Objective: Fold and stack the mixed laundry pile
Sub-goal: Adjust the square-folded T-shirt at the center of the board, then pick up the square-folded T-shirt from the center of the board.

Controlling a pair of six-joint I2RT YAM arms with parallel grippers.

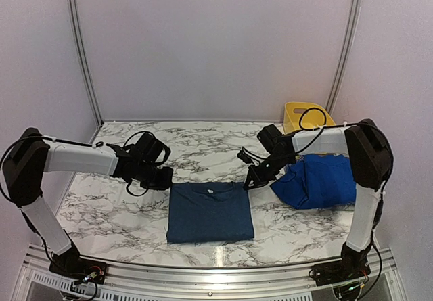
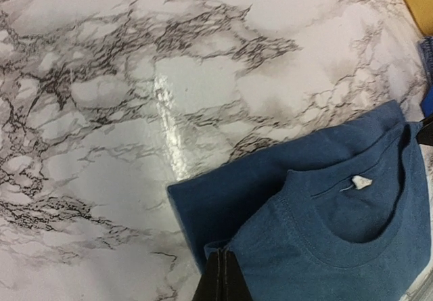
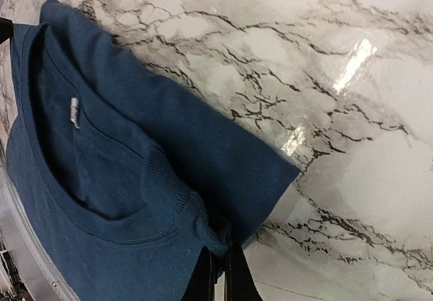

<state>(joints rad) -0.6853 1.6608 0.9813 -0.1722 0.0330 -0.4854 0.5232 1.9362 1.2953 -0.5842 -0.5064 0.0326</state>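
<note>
A dark denim-blue T-shirt [image 1: 210,212] lies flat in a folded rectangle at the table's near middle, collar towards the back. My left gripper [image 1: 164,178] sits at its back left corner, shut on the shoulder edge [image 2: 218,248]. At the back right corner my right gripper [image 1: 252,181] is shut on the other shoulder, with cloth bunched between its fingertips [image 3: 233,274]. The white neck label [image 2: 360,182] shows inside the collar. The rest of the mixed laundry pile, a crumpled royal-blue garment [image 1: 318,179], lies to the right under the right arm.
A yellow plastic tub [image 1: 304,116] stands at the back right, behind the royal-blue garment. Bare marble tabletop [image 1: 203,145] stretches behind and to the left of the shirt. The metal front rail [image 1: 210,264] runs just below the shirt's hem.
</note>
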